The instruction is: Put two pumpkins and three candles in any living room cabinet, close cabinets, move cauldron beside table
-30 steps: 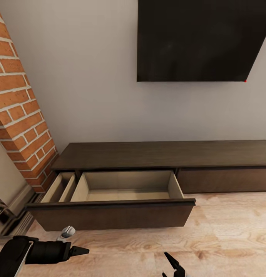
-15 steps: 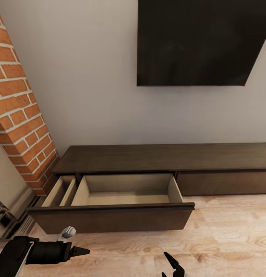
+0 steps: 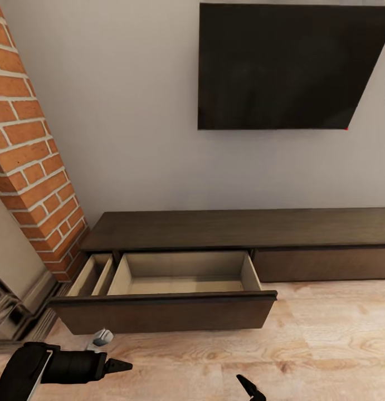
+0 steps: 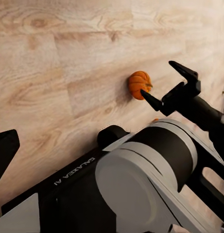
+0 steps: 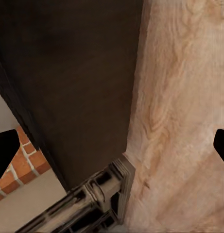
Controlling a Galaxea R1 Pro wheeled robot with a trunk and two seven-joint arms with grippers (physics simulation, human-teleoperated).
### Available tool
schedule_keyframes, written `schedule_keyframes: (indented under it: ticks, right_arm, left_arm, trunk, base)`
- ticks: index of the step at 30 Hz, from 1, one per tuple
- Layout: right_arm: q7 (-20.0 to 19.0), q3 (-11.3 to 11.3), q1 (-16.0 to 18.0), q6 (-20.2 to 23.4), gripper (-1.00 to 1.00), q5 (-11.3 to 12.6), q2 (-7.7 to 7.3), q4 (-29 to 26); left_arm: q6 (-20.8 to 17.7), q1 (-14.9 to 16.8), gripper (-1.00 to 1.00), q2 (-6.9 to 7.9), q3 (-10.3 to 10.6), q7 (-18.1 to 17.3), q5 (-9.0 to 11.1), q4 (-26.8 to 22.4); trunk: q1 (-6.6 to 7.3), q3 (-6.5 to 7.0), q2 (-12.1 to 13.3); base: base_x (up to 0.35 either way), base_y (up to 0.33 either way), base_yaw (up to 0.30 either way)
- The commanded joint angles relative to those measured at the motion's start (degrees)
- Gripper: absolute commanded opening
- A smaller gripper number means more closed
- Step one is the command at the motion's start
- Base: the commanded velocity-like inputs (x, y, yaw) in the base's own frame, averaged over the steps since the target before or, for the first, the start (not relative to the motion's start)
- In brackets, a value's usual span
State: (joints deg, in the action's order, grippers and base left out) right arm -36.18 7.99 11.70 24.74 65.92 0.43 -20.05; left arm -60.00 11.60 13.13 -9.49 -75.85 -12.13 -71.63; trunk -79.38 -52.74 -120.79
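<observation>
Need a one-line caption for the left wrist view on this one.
Left wrist view: an orange pumpkin lies on the wood plank floor beyond the robot's other arm and its open right gripper.

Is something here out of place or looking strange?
Yes. One pumpkin lies on the wood floor instead of in the cabinet. The cabinet's left drawer stands pulled out, and the compartments that show look empty. Nothing looks spilled or damaged.

Cabinet (image 3: 237,228) cut by frame edge (right end); right gripper (image 3: 249,387) cropped, jaws' state unreadable.
</observation>
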Motion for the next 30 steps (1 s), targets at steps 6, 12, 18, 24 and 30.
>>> schedule_keyframes:
  ticks: [6, 12, 18, 24, 30]
  right_arm:
    - [5.93, 1.81, 0.06, 0.23, 1.0, 0.52, -0.2, -0.35]
    - [6.79, 1.98, 0.05, 0.09, 1.0, 0.22, -0.32, -0.47]
    - [10.73, 1.71, -0.08, -0.13, 1.0, -0.02, -0.34, -1.52]
    - [22.92, 1.01, -0.31, -0.19, 1.0, -1.34, -0.17, -15.78]
    - [45.02, 0.1, -2.01, -0.14, 1.0, -7.38, 0.77, -28.4]
  left_arm:
    - [0.0, 0.0, 1.0, -0.88, -0.01, 0.0, -2.29, 0.0]
    - [0.0, 0.0, 1.0, -1.77, 0.0, 0.0, -2.73, 0.0]
    - [0.0, 0.0, 1.0, -1.94, 0.0, 0.0, -2.86, 0.0]
    - [0.0, 0.0, 1.0, -1.97, 0.08, 0.02, -3.38, 0.0]
    - [0.05, 0.0, 1.0, -1.97, 0.07, 1.26, -3.97, 0.0]
  trunk:
    - [1.32, 1.08, 2.42]
    - [2.42, 1.98, 4.43]
    - [2.42, 1.98, 4.43]
    - [2.42, 1.98, 4.43]
    - [2.42, 1.98, 4.43]
  base:
    - [-0.131, 0.0, 0.0]
    - [-0.015, 0.0, 0.0]
    - [-0.001, 0.0, 0.0]
    - [0.0, 0.0, 0.0]
    - [0.0, 0.0, 0.0]
